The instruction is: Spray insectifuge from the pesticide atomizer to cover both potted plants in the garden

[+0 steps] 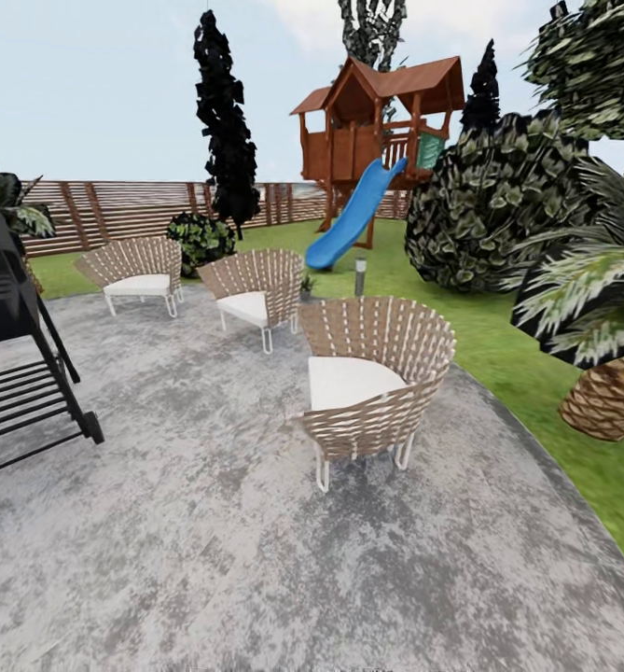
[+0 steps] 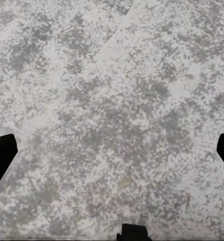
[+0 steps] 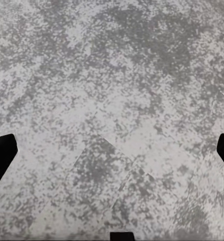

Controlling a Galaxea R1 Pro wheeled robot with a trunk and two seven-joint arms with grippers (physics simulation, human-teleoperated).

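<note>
Stood on the round grey patio, nothing of the task yet done as far as could be judged. Faced three woven chairs across the middle of the head view, a black grill at the left edge, a palm at the right edge, a big round bush right of centre and a play tower with a blue slide at the top centre. Found no spray bottle anywhere in the garden as shown. Made out a small green plant just behind the middle chair, possibly one of the potted plants, too small to be sure; beside it a grey post on the lawn. Left gripper spread wide over bare paving, dark fingertips at both side edges, nothing between. Right gripper likewise spread and empty. Left to do, by that reckoning: locating and grasping the atomizer, then spraying both plants.
</note>
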